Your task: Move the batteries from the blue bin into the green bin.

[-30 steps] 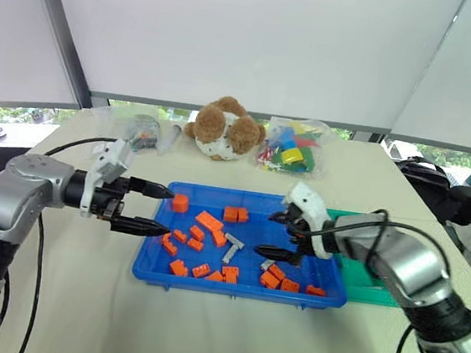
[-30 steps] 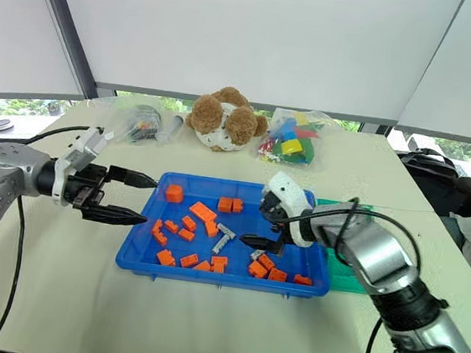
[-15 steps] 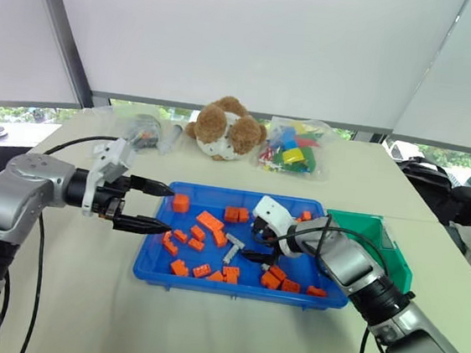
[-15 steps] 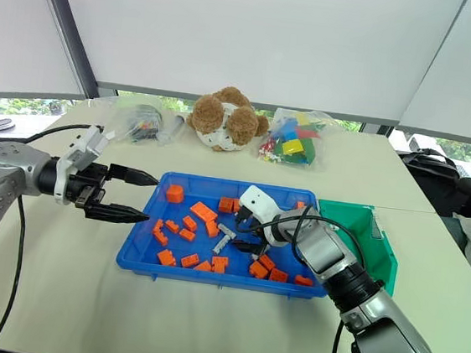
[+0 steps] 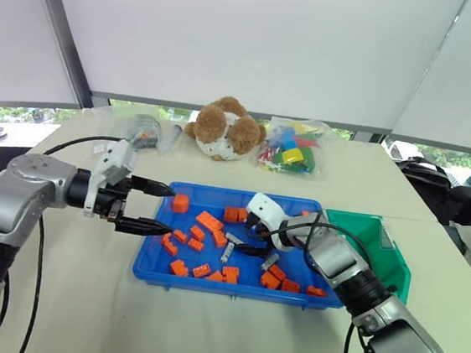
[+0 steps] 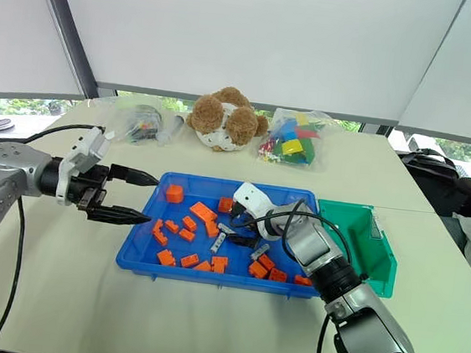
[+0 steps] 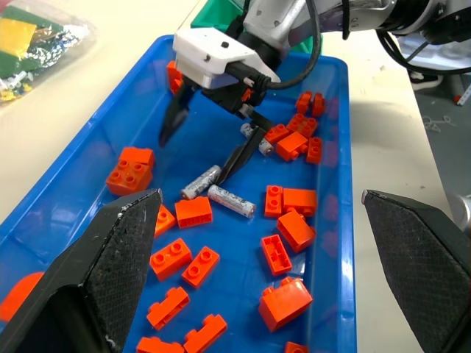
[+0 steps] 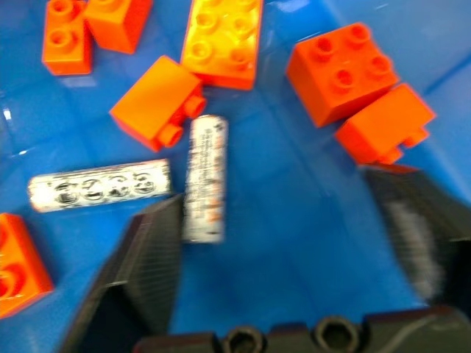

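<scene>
Right claw (image 7: pixel 210 140) down inside the blue bin (image 5: pixel 151 256), fingers spread apart and holding nothing, one fingertip touching or just beside a battery. Two batteries (image 7: pixel 220 190) lying flat on the bin floor near its middle, among orange bricks (image 5: pixel 208 221), ends nearly meeting in a shallow V. A third grey cylinder (image 7: pixel 249 130) just behind the claw's fingers, beside more bricks.

In the right wrist view, one battery (image 8: pixel 204 178) lying just ahead of the claw, its long axis running roughly along the fingers' direction rather than across the gap; the other (image 8: pixel 99 185) crosswise, off to the side of the near finger. Likely needs the wrist turned or shifted so the jaws straddle a battery across its short width.

Left claw (image 5: pixel 150 207) hovering at the bin's left edge, fingers apart, empty, well away from the batteries. Right arm clearly nearer.

Green bin (image 5: pixel 387 260) touching the blue bin's right end on the surface, no battery visible inside.
</scene>
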Controlling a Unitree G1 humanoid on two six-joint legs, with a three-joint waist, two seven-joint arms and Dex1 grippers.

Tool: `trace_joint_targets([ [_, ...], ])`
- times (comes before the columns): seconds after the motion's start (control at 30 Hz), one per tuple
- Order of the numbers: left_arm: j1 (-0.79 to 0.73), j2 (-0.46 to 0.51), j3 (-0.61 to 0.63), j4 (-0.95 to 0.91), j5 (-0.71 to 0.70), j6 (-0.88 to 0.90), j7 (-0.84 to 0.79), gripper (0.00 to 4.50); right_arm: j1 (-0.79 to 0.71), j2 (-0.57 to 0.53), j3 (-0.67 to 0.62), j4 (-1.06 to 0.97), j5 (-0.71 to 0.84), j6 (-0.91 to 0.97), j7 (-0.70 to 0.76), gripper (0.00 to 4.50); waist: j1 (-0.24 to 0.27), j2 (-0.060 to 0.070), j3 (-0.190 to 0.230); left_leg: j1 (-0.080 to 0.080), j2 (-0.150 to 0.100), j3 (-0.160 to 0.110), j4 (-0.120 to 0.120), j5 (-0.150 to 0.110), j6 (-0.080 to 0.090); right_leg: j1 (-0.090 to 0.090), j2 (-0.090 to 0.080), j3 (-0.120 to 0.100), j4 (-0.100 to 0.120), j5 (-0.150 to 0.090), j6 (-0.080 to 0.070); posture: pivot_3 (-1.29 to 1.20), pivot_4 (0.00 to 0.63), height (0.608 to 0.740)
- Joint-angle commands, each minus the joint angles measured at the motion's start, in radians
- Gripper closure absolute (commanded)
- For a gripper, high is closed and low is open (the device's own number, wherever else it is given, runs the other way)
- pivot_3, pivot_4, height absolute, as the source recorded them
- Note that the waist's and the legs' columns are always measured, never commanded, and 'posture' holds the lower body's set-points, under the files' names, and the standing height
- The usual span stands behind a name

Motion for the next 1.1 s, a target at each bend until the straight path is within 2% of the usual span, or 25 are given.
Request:
trace_joint_targets([
  [0.03,-0.002,0.006,0.022,-0.023,0.002,-0.013,0.011,0.0,-0.001,0.006,-0.013,-0.008,-0.011,0.021,0.021,2.41,0.0,0.0,0.0,0.0,0.0,0.0,0.0,0.0,0.0,0.0,0.0,0.0,0.0,0.0,0.0,0.0,0.15,0.733],
  [0.13,-0.001,0.004,0.021,-0.023,0.004,-0.017,0.017,0.0,0.005,0.004,-0.014,-0.036,-0.008,0.043,0.036,4.06,0.001,0.0,0.0,0.0,0.0,0.0,0.0,0.0,0.0,0.0,0.0,0.0,0.0,0.0,0.0,0.0,0.15,0.733],
  [0.17,-0.001,0.002,0.02,-0.023,0.004,-0.018,0.019,0.0,0.004,-0.003,-0.017,-0.056,-0.013,0.053,0.035,4.45,0.001,0.0,0.0,0.0,0.0,0.0,0.0,0.0,0.0,0.0,0.0,0.0,0.0,0.0,0.0,0.0,0.15,0.733],
  [0.3,0.0,-0.002,0.017,-0.026,0.003,-0.018,0.024,0.0,-0.016,-0.05,-0.086,-0.188,-0.005,0.149,0.024,4.49,0.001,0.0,0.0,0.0,0.0,0.0,0.0,0.0,0.0,0.0,0.0,0.0,0.0,0.0,0.0,0.0,0.15,0.733],
  [0.53,-0.006,-0.021,0.003,-0.015,0.006,-0.023,0.02,0.0,-0.005,-0.266,-0.467,-0.52,0.106,0.468,0.002,4.49,0.01,0.0,0.0,-0.001,0.0,0.0,0.0,0.0,0.0,0.0,-0.001,0.0,-0.001,0.0,0.0,0.0,0.15,0.733],
  [0.7,-0.025,-0.037,-0.014,0.016,0.021,-0.039,0.001,0.0,0.184,-0.502,-0.6,-0.626,0.106,0.547,0.008,4.49,0.007,0.0,0.0,0.0,0.0,0.0,-0.001,0.0,0.0,0.001,0.0,0.0,-0.002,0.0,0.0,0.0,0.15,0.733],
  [0.83,-0.048,-0.058,-0.029,0.045,0.033,-0.054,-0.011,0.0,0.359,-0.593,-0.675,-0.646,0.125,0.547,0.015,4.49,0.001,0.0,0.0,0.0,-0.001,0.001,-0.001,0.0,0.001,0.001,0.0,0.001,-0.002,0.0,0.0,0.0,0.15,0.733],
  [0.93,-0.059,-0.071,-0.042,0.068,0.047,-0.074,-0.02,0.0,0.502,-0.61,-0.697,-0.643,0.132,0.507,0.008,4.49,0.002,0.0,0.0,0.0,-0.001,0.0,-0.001,0.0,0.001,0.001,0.0,0.001,-0.001,0.0,0.0,0.0,0.15,0.733],
  [1.1,-0.062,-0.075,-0.041,0.078,0.056,-0.083,-0.033,0.0,0.529,-0.588,-0.723,-0.613,0.177,0.487,-0.008,1.96,0.001,0.001,0.0,0.001,-0.001,0.001,0.0,0.0,0.001,0.0,0.0,0.002,-0.001,0.0,0.0,0.0,0.15,0.733],
])
